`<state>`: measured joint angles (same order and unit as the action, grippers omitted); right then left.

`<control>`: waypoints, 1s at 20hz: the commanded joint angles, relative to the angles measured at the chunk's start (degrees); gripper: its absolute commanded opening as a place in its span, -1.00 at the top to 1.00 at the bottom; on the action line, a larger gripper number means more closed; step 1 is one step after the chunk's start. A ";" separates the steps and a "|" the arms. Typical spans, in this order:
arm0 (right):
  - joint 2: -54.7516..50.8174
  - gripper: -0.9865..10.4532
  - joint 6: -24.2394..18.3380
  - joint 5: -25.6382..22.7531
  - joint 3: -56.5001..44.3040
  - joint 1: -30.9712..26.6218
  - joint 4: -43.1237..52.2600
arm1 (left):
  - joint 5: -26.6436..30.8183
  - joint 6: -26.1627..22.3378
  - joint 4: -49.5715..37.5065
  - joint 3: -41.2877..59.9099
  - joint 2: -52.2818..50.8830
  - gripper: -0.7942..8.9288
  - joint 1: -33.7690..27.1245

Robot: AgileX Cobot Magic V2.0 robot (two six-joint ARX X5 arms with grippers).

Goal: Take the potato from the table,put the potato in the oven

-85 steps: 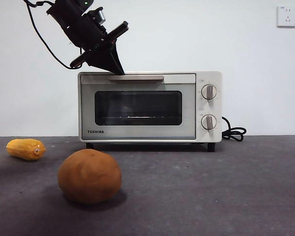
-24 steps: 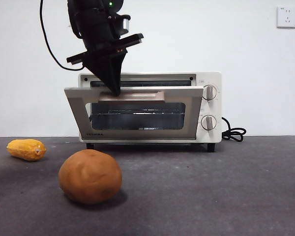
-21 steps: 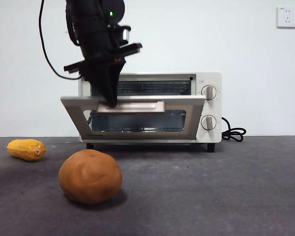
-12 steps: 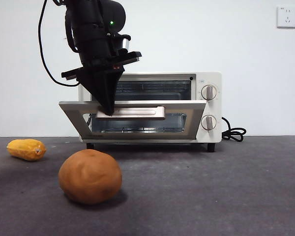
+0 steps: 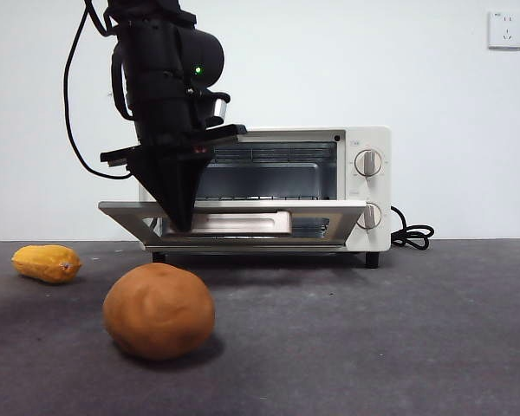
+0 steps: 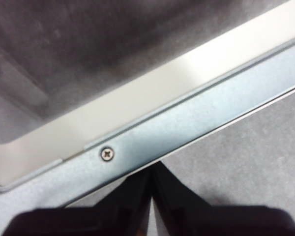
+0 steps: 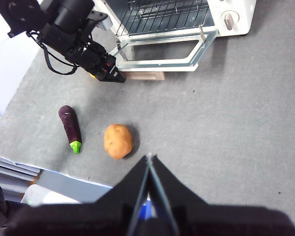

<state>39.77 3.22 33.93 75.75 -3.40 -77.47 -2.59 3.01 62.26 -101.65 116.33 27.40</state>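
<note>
The potato [image 5: 159, 310] [image 7: 118, 141], round and orange-brown, lies on the dark grey table [image 5: 373, 347] in front of the oven [image 5: 364, 186] [image 7: 236, 14]. The oven door [image 5: 312, 206] [image 7: 206, 46] hangs open, almost level, and the wire rack inside shows. My left gripper [image 5: 182, 227] [image 6: 151, 167] [image 7: 119, 78] is shut, its tip pressed against the door's front edge beside the beige handle [image 5: 243, 223] [image 7: 143, 75]. My right gripper [image 7: 149, 160] is shut and holds nothing, high above the table on the near side of the potato.
A yellow-orange ridged vegetable [image 5: 46, 263] lies at the far left of the table. A purple eggplant [image 7: 70, 129] lies beside the potato. The oven's black cord [image 5: 413, 234] trails to its right. The table's edge [image 7: 64, 172] runs near the eggplant.
The oven door has swung down from half open to almost level. My left gripper has gone down and toward the front with the door's edge. The potato has not moved.
</note>
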 commanded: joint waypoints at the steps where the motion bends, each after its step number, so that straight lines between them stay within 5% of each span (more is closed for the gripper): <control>1: -0.28 0.83 0.20 0.20 0.20 0.07 -1.18 | 2.38 -0.17 -3.98 -0.20 1.03 0.85 -0.72; 20: -0.04 0.82 -2.23 0.20 0.17 0.07 -1.18 | -3.89 -1.95 3.34 -0.22 -4.61 0.85 3.37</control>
<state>39.77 2.07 33.95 75.75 -3.40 -77.47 -6.00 1.89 65.78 -101.67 113.71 30.48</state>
